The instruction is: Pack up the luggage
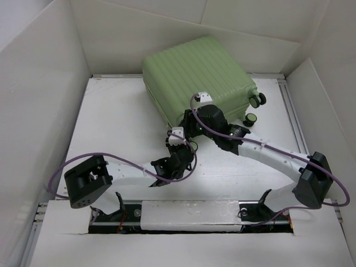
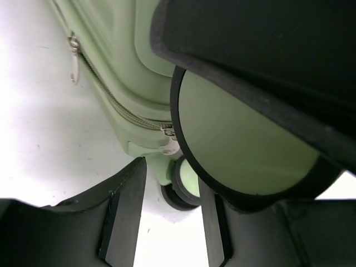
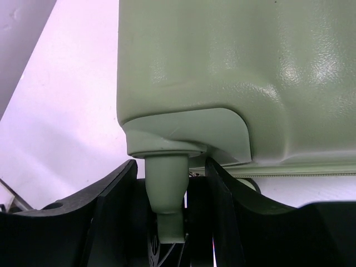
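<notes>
Right gripper point(image 3: 169, 164) sits part-open astride a green caster stem point(image 3: 166, 192) at the luggage's point(image 1: 194, 67) corner, a sliver of gap showing on either side. The left gripper point(image 2: 172, 172) is in close too, jaws moderately apart with nothing between them and a small caster wheel point(image 2: 184, 192) just past its tips! Both wrists crowd the near corner of the luggage, which lies closed and flat at the back of the white table point(image 1: 122, 122), two more casters point(image 1: 257, 100) poking out on its right.
</notes>
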{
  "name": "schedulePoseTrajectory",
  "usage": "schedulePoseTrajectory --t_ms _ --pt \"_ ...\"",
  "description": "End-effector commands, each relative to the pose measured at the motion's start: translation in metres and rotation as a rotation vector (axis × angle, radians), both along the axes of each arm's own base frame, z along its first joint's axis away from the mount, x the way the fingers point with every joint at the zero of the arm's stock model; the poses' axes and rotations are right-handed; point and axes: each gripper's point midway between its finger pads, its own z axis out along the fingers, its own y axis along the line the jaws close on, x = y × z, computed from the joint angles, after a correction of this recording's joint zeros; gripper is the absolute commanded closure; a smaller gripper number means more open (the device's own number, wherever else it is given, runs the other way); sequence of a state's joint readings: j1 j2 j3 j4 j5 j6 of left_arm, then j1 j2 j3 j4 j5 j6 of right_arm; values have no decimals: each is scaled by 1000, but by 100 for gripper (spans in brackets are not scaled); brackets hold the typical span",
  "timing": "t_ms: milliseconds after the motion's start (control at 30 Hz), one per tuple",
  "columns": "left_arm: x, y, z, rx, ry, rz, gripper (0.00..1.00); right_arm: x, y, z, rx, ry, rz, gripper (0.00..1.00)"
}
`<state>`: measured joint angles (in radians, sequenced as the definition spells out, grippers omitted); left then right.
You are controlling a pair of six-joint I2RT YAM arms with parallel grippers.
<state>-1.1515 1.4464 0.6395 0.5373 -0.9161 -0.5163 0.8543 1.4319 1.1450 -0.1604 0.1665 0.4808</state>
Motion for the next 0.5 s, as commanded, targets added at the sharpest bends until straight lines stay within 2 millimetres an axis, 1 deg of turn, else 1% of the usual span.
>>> schedulePoseTrajectory --t_ms 0,33,67,167,200,233,267,300,333,367,400,433,467 --pt "19 -10 30 -12 -73 51 63 -29 38 51 189 -90 165 100" --pt "21 -8 36 -19 -85 79 64 -33 41 51 189 -89 177 100" --pt "22 -6 32 -7 -85 91 65 -35 39 52 191 -91 178 100" --pt "27 -7 40 10 -116 119 66 -40 35 51 194 -89 186 100" --pt "28 -7 36 24 -117 126 67 -44 37 47 198 -79 192 100" --pt "30 -9 37 29 -121 125 71 -47 38 55 218 -91 207 100" --pt "31 -4 35 49 -127 155 74 -49 36 52 214 -88 207 100" --pt "33 -6 35 51 -130 167 80 -51 37 50 217 -84 220 100" --pt "35 -8 30 70 -132 173 82 -54 37 54 227 -88 232 100" --pt "39 -7 26 77 -129 182 84 -57 40 57 240 -87 239 100" --pt "40 -9 23 83 -127 181 86 -59 40 52 235 -77 248 100" --pt "41 -11 16 94 -123 180 94 -61 40 55 243 -80 258 100" --pt "41 -12 13 103 -123 179 100 -61 40 55 243 -80 258 100"
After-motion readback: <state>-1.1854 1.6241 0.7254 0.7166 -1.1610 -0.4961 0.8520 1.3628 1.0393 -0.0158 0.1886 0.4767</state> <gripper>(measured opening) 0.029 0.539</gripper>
